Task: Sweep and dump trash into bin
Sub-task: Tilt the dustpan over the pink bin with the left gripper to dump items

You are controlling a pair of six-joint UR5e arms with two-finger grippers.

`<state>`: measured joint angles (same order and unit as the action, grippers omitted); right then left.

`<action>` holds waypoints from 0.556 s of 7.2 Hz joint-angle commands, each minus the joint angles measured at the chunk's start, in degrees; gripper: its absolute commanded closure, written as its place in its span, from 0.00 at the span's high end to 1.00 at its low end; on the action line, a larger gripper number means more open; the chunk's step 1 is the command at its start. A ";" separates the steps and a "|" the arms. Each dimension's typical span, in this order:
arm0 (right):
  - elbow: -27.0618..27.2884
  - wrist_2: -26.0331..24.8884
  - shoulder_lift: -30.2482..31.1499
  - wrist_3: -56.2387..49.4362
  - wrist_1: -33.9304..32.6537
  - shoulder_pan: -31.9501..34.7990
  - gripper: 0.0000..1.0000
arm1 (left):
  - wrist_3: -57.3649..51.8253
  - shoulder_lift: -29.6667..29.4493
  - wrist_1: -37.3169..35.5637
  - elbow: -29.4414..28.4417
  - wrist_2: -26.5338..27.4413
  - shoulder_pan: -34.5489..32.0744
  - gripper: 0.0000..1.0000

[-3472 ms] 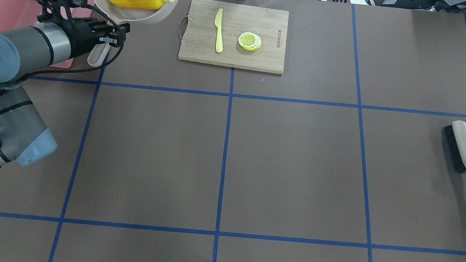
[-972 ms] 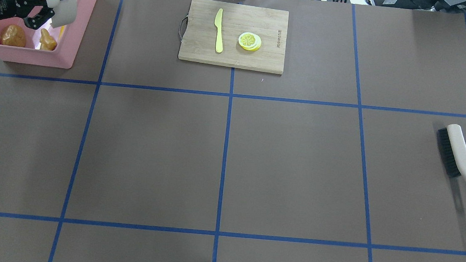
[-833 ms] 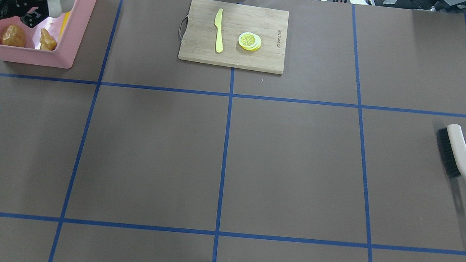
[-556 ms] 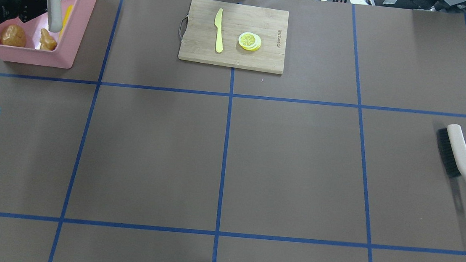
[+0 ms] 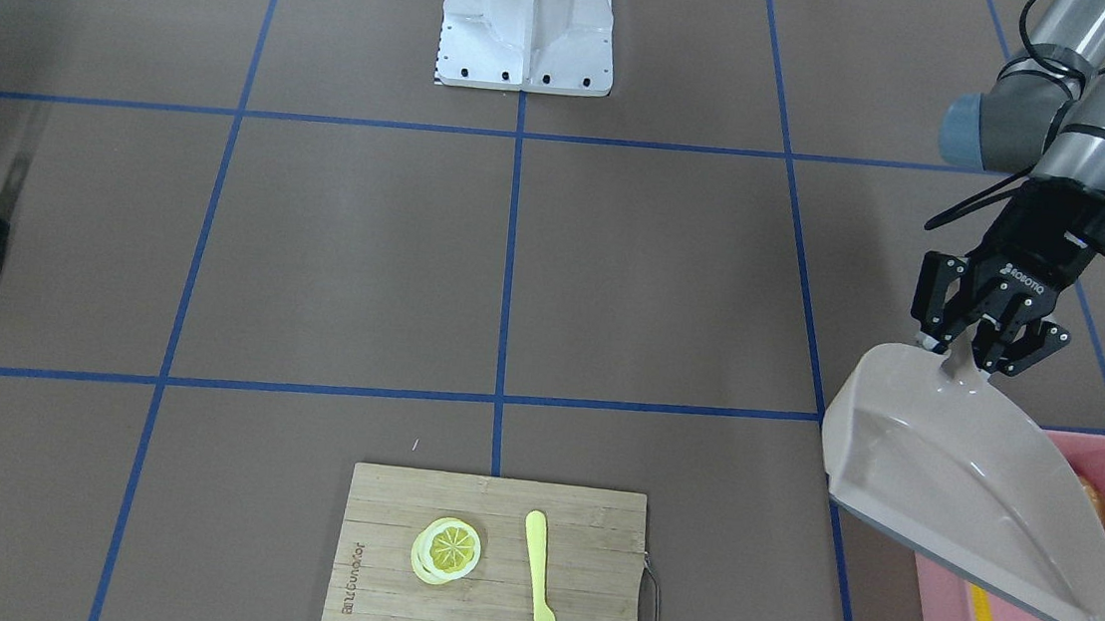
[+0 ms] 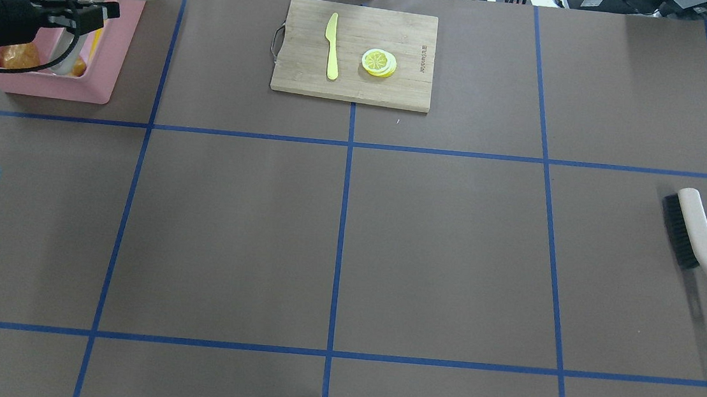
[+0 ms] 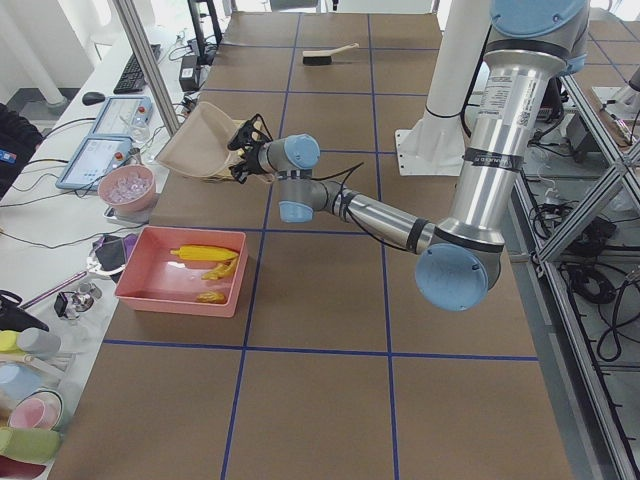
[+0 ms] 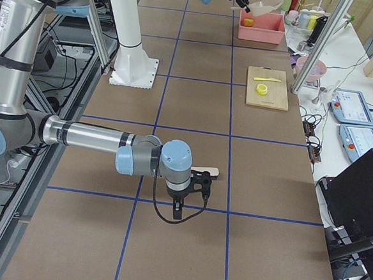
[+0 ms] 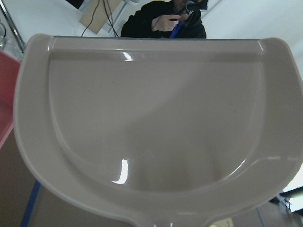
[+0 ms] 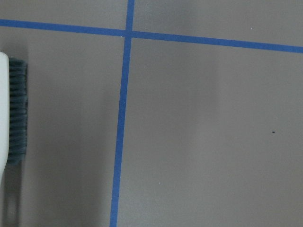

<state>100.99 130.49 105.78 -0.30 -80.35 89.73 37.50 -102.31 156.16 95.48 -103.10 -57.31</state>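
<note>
The left gripper (image 5: 975, 340) is clamping its fingers on the handle of the beige dustpan (image 5: 968, 477) and holding it raised and tilted. The pan's wide lip is hanging over one corner of the pink bin (image 7: 132, 292). From the side view the lip seems to be riding above the bin's rim rather than touching it.

All the trash is lying inside the bin. The corn cob (image 7: 205, 253) is resting along the wall that faces the cutting board (image 6: 353, 51). The ginger root (image 7: 221, 270) is sitting just beside the corn cob, and the potato (image 7: 210, 296) is sitting nearer the robot-side wall.

The board, carrying a plastic knife (image 6: 332, 46) and lemon slices (image 6: 379, 62), is sitting near the bin along the same far table edge. A broad stretch of table (image 6: 452, 245), crossed by blue tape lines (image 6: 342, 223), is lying between the bin and the brush (image 6: 690, 231), which is resting well apart at the opposite end.

The right gripper (image 8: 203, 181) is hovering by the brush handle. It is showing only in the side view, where its jaws are wide apart.
</note>
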 commanded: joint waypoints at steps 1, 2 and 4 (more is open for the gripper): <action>-0.01 0.02 0.04 0.30 0.55 0.00 1.00 | -18.93 -0.17 -3.67 1.63 -0.43 0.36 0.00; -0.44 -0.15 0.22 0.22 0.63 0.00 1.00 | -26.70 0.09 -3.75 3.20 -1.48 0.53 0.00; -1.68 -0.06 0.57 0.21 0.72 0.00 1.00 | -37.91 -0.26 -7.16 3.31 -6.30 1.06 0.00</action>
<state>99.75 130.46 106.20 -0.09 -79.72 89.74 5.80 -102.41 151.05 98.51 -106.79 -56.52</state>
